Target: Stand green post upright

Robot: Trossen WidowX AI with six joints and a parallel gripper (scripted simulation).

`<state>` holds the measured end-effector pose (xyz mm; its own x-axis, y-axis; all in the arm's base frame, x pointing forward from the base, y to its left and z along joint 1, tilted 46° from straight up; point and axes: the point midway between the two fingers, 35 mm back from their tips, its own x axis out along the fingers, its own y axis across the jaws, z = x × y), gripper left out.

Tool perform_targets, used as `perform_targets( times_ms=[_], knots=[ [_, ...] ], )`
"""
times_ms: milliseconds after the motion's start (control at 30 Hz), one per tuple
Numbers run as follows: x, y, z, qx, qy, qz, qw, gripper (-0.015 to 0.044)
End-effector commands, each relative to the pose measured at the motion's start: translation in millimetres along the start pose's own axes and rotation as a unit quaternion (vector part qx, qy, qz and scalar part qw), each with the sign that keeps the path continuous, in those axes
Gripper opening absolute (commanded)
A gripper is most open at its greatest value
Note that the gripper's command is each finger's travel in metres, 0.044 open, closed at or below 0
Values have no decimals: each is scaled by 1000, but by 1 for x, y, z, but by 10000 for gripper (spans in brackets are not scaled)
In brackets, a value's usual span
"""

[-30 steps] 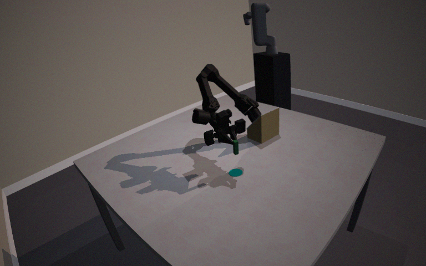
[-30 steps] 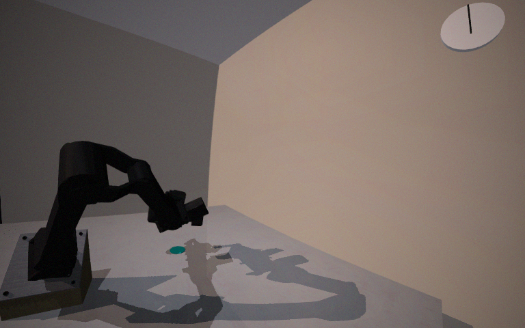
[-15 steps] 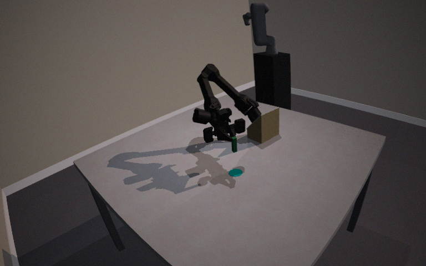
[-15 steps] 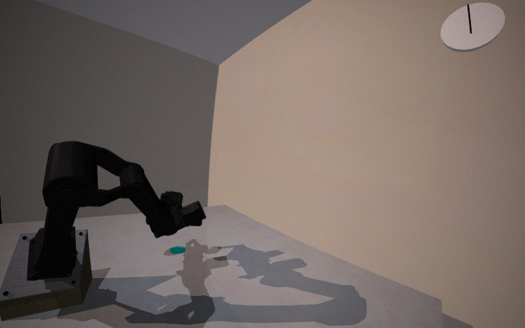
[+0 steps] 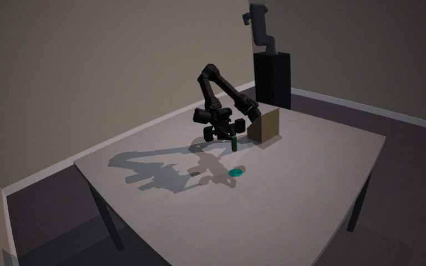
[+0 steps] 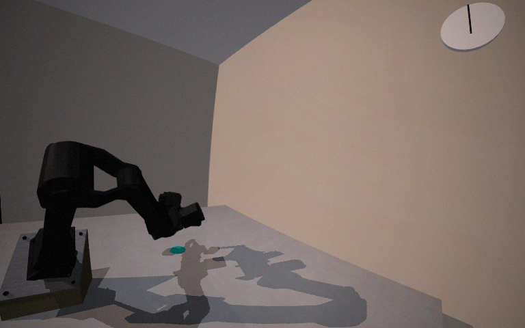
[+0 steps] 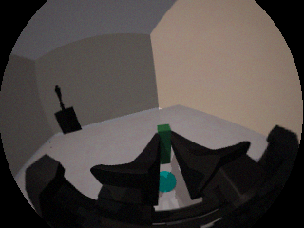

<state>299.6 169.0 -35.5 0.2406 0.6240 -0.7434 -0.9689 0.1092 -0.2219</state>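
Observation:
The green post (image 5: 234, 144) (image 7: 164, 143) is about upright, held in the air above the table. My gripper (image 5: 233, 137) (image 7: 163, 135) is shut on its upper part, with a fingertip on each side. The cyan circle (image 5: 235, 172) (image 6: 177, 250) (image 7: 166, 181) lies flat on the table, lower than the post and nearer the top camera; it shows between my fingers in the wrist view. The post is not over it in the exterior view as far as can be seen, for the arm hides the post and fingertips there.
My arm's base stands on a tan block (image 5: 270, 125) (image 6: 42, 306) on the table (image 5: 267, 203). Shadows of the arm fall across the table. Another arm on a black pedestal (image 5: 272, 78) (image 7: 67, 120) stands beyond the table. A round white disc (image 6: 456, 33) is on the wall.

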Motion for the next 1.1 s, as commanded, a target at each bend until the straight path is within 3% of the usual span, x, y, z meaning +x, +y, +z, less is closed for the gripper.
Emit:
perform_targets(
  times_ms=[0,1067],
  knots=[
    [0,1,1,-2,-3,1,1000,23],
    [12,0,-108,4,5,4,1000,23]
  ],
)
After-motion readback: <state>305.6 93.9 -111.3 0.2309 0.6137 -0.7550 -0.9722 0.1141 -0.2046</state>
